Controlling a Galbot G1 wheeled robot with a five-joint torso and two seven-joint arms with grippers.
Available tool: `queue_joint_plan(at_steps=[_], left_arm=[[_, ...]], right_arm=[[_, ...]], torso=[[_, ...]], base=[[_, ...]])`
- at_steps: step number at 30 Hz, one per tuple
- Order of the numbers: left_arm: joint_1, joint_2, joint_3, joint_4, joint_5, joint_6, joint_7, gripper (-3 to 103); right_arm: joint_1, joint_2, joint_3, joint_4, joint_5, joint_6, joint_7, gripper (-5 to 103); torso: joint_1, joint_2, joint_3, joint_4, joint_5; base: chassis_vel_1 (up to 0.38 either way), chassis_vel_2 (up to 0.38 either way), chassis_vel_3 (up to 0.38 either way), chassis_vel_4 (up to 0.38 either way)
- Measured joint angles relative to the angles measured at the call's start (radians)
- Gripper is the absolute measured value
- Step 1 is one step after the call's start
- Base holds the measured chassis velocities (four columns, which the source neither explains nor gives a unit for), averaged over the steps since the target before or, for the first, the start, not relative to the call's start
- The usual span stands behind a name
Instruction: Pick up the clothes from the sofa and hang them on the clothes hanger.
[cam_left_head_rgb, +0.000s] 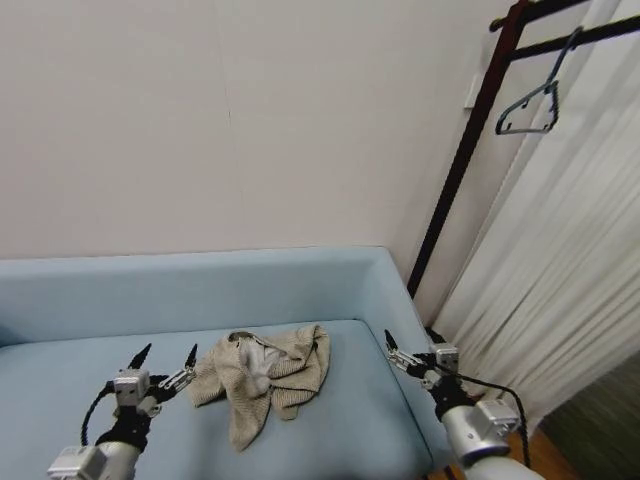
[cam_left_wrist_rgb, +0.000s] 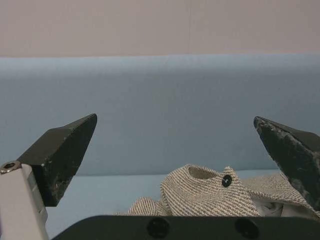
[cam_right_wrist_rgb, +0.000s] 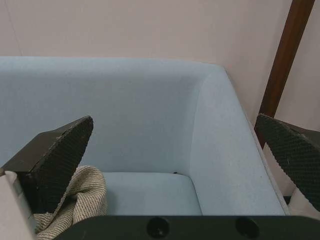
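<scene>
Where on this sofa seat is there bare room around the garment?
Bare light blue sofa seat lies between the crumpled beige knitted garment and the open right gripper, and left of the open left gripper. It is crowded where the left gripper sits beside the garment's edge.

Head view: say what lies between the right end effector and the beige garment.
Just bare blue sofa seat, seen in the head view between the open right end effector and the beige garment. The left end effector hovers at its other side.

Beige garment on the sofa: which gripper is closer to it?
Left. The left gripper hangs open at the left edge of the garment; the right gripper is open farther off, by the sofa's armrest.
</scene>
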Motion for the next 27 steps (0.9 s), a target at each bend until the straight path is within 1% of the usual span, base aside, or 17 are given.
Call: queue_joint_plan(at_steps=[3, 4, 5, 7, 8, 9, 10, 11, 13, 14, 15, 18, 19, 22, 24, 25, 27], left_arm=[[-0.071, 0.060, 0.027, 0.041, -0.031, 0.084, -0.080, 100], [-0.071, 0.060, 0.027, 0.041, -0.031, 0.084, -0.080, 100], [-0.096, 0.075, 0.036, 0.054, -0.041, 0.116, -0.104, 100], [-0.142, 0.100, 0.047, 0.068, -0.084, 0.196, -0.151, 100], [-0.154, 0.108, 0.048, 0.071, -0.109, 0.222, -0.172, 100], [-0.174, 0.122, 0.054, 0.078, -0.151, 0.250, -0.208, 100], [-0.174, 0.122, 0.054, 0.078, -0.151, 0.250, -0.208, 100], [-0.196, 0.137, 0.066, 0.091, -0.184, 0.263, -0.233, 100], [-0.255, 0.182, 0.117, 0.133, -0.248, 0.276, -0.295, 100], [-0.292, 0.206, 0.152, 0.156, -0.280, 0.284, -0.333, 100], [-0.292, 0.206, 0.152, 0.156, -0.280, 0.284, -0.333, 100], [-0.388, 0.251, 0.252, 0.210, -0.346, 0.309, -0.404, 100], [-0.388, 0.251, 0.252, 0.210, -0.346, 0.309, -0.404, 100], [-0.467, 0.275, 0.357, 0.262, -0.352, 0.337, -0.444, 100], [-0.503, 0.283, 0.407, 0.284, -0.354, 0.363, -0.475, 100], [-0.533, 0.289, 0.449, 0.308, -0.361, 0.385, -0.498, 100], [-0.546, 0.290, 0.467, 0.324, -0.362, 0.391, -0.507, 100]], right_arm=[[-0.007, -0.021, 0.005, -0.002, 0.009, 0.001, 0.009, 100], [-0.007, -0.021, 0.005, -0.002, 0.009, 0.001, 0.009, 100], [-0.017, -0.029, 0.008, -0.001, 0.017, 0.001, 0.011, 100], [-0.021, -0.051, 0.012, -0.002, 0.037, -0.001, 0.016, 100], [-0.014, -0.062, 0.009, -0.008, 0.044, -0.004, 0.018, 100], [-0.004, -0.075, 0.004, -0.016, 0.052, -0.007, 0.020, 100], [-0.004, -0.075, 0.004, -0.016, 0.052, -0.007, 0.020, 100], [-0.003, -0.081, 0.003, -0.022, 0.055, -0.008, 0.022, 100], [-0.005, -0.085, 0.003, -0.029, 0.059, -0.011, 0.028, 100], [-0.009, -0.089, 0.003, -0.032, 0.059, -0.011, 0.031, 100], [-0.009, -0.089, 0.003, -0.032, 0.059, -0.011, 0.031, 100], [-0.019, -0.104, 0.009, -0.040, 0.065, -0.015, 0.037, 100], [-0.019, -0.104, 0.009, -0.040, 0.065, -0.015, 0.037, 100], [-0.019, -0.118, 0.015, -0.051, 0.076, -0.016, 0.045, 100], [-0.015, -0.127, 0.015, -0.057, 0.080, -0.017, 0.050, 100], [-0.010, -0.133, 0.013, -0.062, 0.081, -0.018, 0.051, 100], [-0.009, -0.136, 0.011, -0.064, 0.080, -0.019, 0.052, 100]], torso=[[0.000, 0.000, 0.000, -0.0002, 0.0000], [0.000, 0.000, 0.000, -0.0002, 0.0000], [0.000, 0.000, 0.000, -0.0004, -0.0001], [0.000, 0.000, 0.000, -0.0008, -0.0002], [0.000, 0.000, 0.000, -0.0007, -0.0002], [0.000, 0.000, 0.000, 0.0005, 0.0003], [0.000, 0.000, 0.000, 0.0005, 0.0003], [0.000, 0.000, 0.000, 0.0008, 0.0004], [0.000, 0.000, 0.000, -0.0001, -0.0003], [0.000, 0.000, 0.000, -0.0004, 0.0001], [0.000, 0.000, 0.000, -0.0004, 0.0001], [0.000, 0.000, 0.000, -0.0005, -0.0001], [0.000, 0.000, 0.000, -0.0005, -0.0001], [0.000, 0.000, 0.000, -0.0004, 0.0002], [0.000, 0.000, 0.000, -0.0003, 0.0000], [0.000, 0.000, 0.000, -0.0002, 0.0003], [0.000, 0.000, 0.000, -0.0001, 0.0003]], base=[[0.000, 0.000, 0.000, 0.000], [0.000, 0.000, 0.000, 0.000], [0.000, 0.000, 0.000, 0.000], [0.000, 0.000, 0.000, 0.000], [0.000, 0.000, 0.000, 0.000], [0.000, 0.000, 0.000, 0.000], [0.000, 0.000, 0.000, 0.000], [0.000, 0.000, 0.000, 0.000], [0.000, 0.000, 0.000, 0.000], [0.000, 0.000, 0.000, 0.000], [0.000, 0.000, 0.000, 0.000], [0.000, 0.000, 0.000, 0.000], [0.000, 0.000, 0.000, 0.000], [0.000, 0.000, 0.000, 0.000], [0.000, 0.000, 0.000, 0.000], [0.000, 0.000, 0.000, 0.000], [0.000, 0.000, 0.000, 0.000]])
